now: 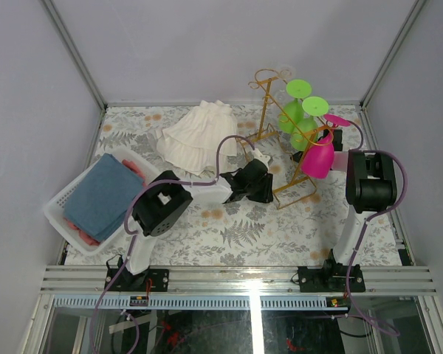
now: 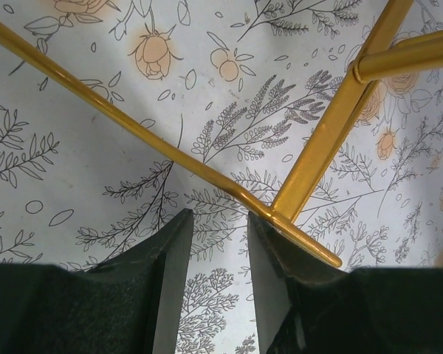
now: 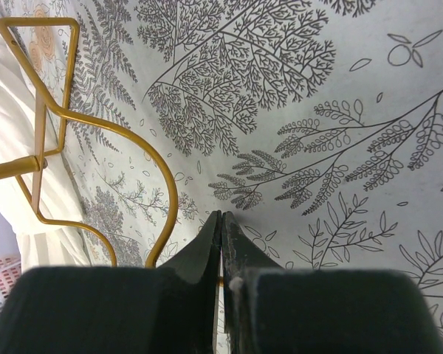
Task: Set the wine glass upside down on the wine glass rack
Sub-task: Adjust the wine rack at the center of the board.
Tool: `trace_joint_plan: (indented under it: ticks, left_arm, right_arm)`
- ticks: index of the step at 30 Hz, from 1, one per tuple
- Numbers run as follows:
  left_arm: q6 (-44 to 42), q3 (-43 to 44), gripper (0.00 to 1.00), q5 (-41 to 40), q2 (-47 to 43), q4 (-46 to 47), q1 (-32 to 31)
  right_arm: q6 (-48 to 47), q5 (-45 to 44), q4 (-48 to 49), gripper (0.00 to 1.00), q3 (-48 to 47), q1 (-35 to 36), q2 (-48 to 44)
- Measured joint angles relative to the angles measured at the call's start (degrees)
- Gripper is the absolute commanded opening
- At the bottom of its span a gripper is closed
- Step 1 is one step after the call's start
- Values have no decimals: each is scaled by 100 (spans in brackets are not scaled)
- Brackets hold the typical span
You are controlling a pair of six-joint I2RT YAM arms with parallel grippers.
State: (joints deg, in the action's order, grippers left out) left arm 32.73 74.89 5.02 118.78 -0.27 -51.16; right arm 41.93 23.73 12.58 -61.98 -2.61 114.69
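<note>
**Pink glass foot-up at the rack, both jaws empty**

The pink glass (image 1: pixel 317 158) is at the right side of the rack (image 1: pixel 266 110). Its bowl points down and its foot points up, and it is just beside the green glasses (image 1: pixel 295 118) hanging there. From above I cannot tell whether its foot rests on the rails. The right arm (image 1: pixel 369 181) stands close beside it. In the right wrist view, the right jaws are pressed together with nothing between them. They point at the tabletop (image 1: pixel 236 236), with the rack's wavy base wire to their left.

The left arm (image 1: pixel 162 206) reaches across to the near foot of the rack. The left jaws stand a narrow gap apart and hold nothing. A gold base rail crosses just ahead of them and meets a second rail at the tip of one finger.

A white cloth (image 1: pixel 196 136) lies on the tabletop, left of the rack. A white basket (image 1: pixel 57 209) at the left edge holds a folded blue towel (image 1: pixel 103 193).
</note>
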Motion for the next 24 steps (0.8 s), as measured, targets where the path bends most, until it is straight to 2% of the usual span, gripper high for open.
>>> trace_joint_plan:
  ticks: [7, 24]
  left_arm:
    - [90, -339, 36, -20, -146, 337, -22]
    - [114, -741, 39, -210, -450, 378, -57]
  right_arm:
    - [-125, 4, 24, 1, 2, 4, 0]
    - [-181, 282, 173, 22, 192, -562, -72]
